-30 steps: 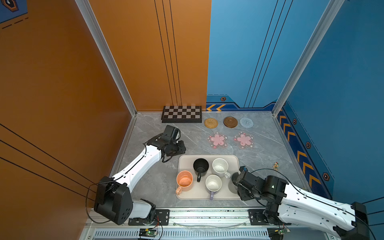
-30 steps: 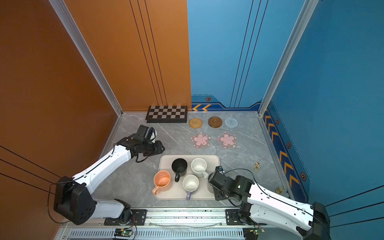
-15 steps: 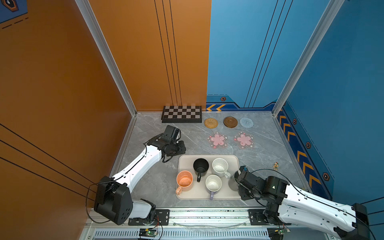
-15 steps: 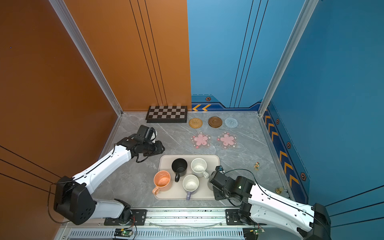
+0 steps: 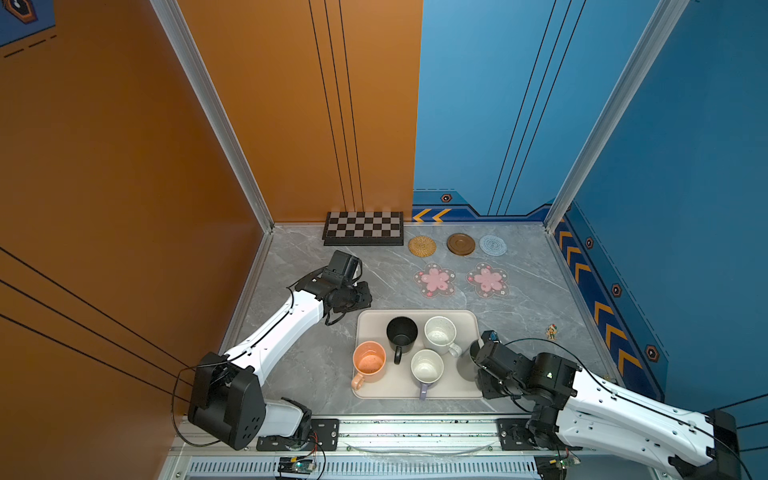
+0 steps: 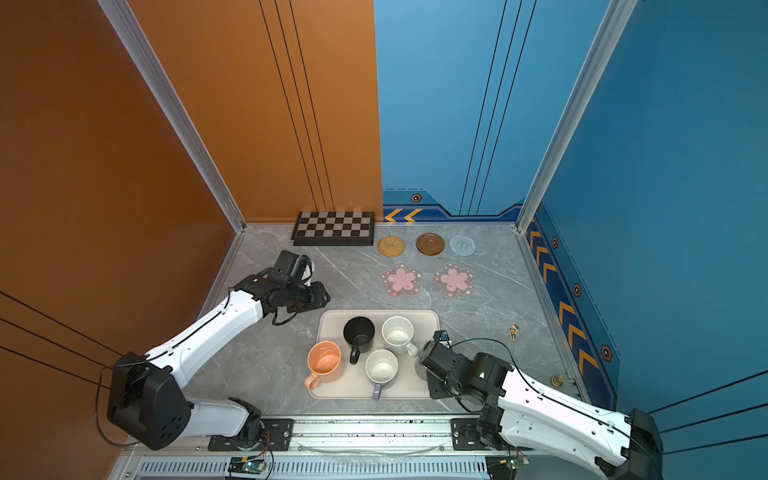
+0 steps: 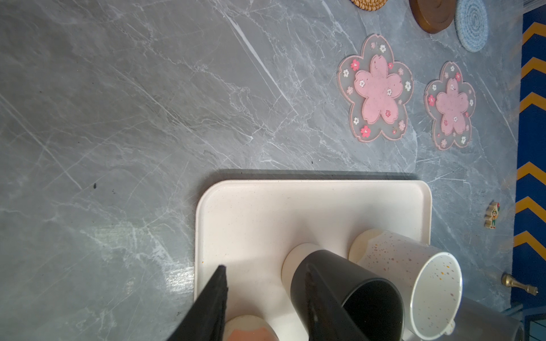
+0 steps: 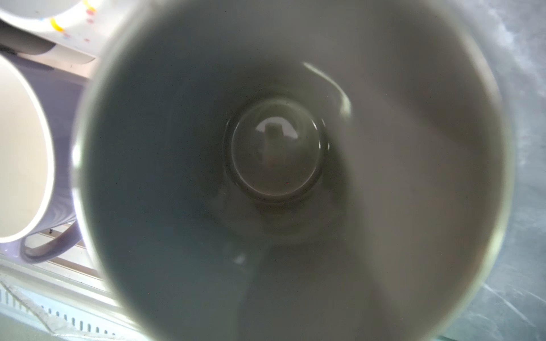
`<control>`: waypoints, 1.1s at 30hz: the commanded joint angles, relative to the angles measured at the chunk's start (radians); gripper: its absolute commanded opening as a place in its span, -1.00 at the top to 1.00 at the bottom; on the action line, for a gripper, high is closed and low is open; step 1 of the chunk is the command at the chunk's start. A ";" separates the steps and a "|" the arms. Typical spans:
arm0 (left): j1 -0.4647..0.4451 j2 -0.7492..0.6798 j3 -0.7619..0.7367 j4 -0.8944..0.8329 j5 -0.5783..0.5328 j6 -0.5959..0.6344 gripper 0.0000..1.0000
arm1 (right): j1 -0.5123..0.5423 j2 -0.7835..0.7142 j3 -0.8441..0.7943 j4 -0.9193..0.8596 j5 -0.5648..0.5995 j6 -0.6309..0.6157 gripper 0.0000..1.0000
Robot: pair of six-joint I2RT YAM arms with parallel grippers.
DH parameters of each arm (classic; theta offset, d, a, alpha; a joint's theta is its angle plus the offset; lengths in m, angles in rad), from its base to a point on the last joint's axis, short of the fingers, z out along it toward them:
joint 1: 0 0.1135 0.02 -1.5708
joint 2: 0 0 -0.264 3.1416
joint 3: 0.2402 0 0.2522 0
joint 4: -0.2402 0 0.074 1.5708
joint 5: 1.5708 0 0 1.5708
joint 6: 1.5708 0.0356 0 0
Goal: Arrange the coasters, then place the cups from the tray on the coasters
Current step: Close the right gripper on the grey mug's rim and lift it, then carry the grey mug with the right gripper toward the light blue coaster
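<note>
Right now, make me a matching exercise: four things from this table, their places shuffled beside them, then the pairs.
1. chessboard
2. brown coaster
3. peach mug
4. toy figurine

A. on the tray
B. against the back wall
C. between the tan coaster and the grey-blue coaster
D. on the table, right of the tray in both top views

Pairs: 1-B, 2-C, 3-A, 4-D

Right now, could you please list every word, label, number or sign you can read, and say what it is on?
No words or numbers can be read anywhere.
Two yellow chevrons, pointing left: on the back wall's blue trim.
Row of yellow chevrons: on the side wall's blue trim.
Cut-off emblem high on the wall: unreadable.
Circuit board at the front rail: markings too small to read.
</note>
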State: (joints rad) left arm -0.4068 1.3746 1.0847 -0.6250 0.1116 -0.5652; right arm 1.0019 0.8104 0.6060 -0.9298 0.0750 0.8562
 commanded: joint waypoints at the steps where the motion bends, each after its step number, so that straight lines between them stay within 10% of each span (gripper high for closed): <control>1: -0.006 -0.015 0.009 -0.019 -0.019 0.011 0.12 | -0.030 -0.010 0.017 0.027 0.050 0.021 1.00; 33: 0.005 0.133 0.253 -0.040 0.031 0.010 0.12 | -0.365 0.204 0.348 -0.038 0.084 -0.327 1.00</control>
State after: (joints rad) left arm -0.4061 1.4986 1.3010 -0.6445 0.1326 -0.5541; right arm 0.6731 0.9947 0.8730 -0.9905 0.1345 0.6361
